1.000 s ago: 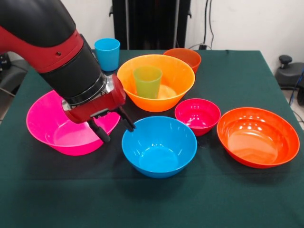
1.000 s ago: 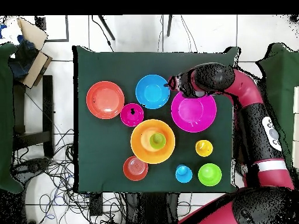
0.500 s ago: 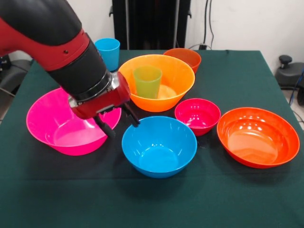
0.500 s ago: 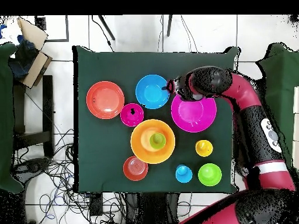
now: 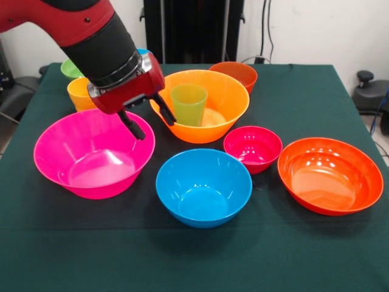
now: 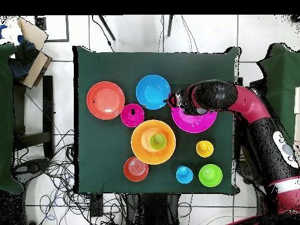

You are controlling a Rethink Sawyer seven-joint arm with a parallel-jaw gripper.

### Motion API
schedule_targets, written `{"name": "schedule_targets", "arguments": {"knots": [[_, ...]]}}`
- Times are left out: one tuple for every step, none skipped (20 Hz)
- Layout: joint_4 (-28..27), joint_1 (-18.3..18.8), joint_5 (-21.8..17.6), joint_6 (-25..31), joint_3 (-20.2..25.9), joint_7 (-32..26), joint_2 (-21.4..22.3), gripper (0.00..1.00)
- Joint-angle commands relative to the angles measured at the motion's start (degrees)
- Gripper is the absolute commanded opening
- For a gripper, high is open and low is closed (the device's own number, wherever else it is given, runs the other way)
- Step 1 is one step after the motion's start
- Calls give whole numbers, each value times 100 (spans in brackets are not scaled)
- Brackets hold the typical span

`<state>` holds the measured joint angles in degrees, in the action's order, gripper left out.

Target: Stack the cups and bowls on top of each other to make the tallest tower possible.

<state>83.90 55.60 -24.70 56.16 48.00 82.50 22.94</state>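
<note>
Seven bowls point(image 6: 106, 100), three cups point(image 6: 157, 141)

Green cup point(image 6: 157, 140) stands inside big orange bowl point(image 6: 142, 149); pincer point(image 6: 173, 99) open.

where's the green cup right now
The green cup stands upright inside the big orange bowl, near the middle of the table in the front view. The small magenta bowl sits just in front and to the right of that bowl.

the red and black arm slants down from the upper left of the front view. its end effector point(image 5: 150, 118) hangs in the air, two black fingers point(image 5: 134, 126) spread apart, holding nothing.
</note>
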Motion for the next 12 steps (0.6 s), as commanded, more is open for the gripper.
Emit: {"name": "schedule_targets", "arguments": {"knots": [[978,173,-605,-893,51,-890,60,100],[957,167,-644,-926,28,-906,26,100],[915,158,-681,-941,-1,-925,-21,100],[871,162,-731,-965,-23,-986,-109,100],[796,150,-780,-994,-44,-1045,-209,100],[731,134,-824,-1035,-62,-1076,-295,100],[690,122,-867,-1090,-85,-1084,-375,100],[649,103,-915,-1149,-101,-1079,-433,100],[622,89,-960,-1199,-114,-1070,-476,100],[594,74,-1004,-1250,-126,-1060,-518,100],[577,65,-1039,-1292,-136,-1044,-560,100],[559,53,-1069,-1331,-144,-1015,-593,100]]}}
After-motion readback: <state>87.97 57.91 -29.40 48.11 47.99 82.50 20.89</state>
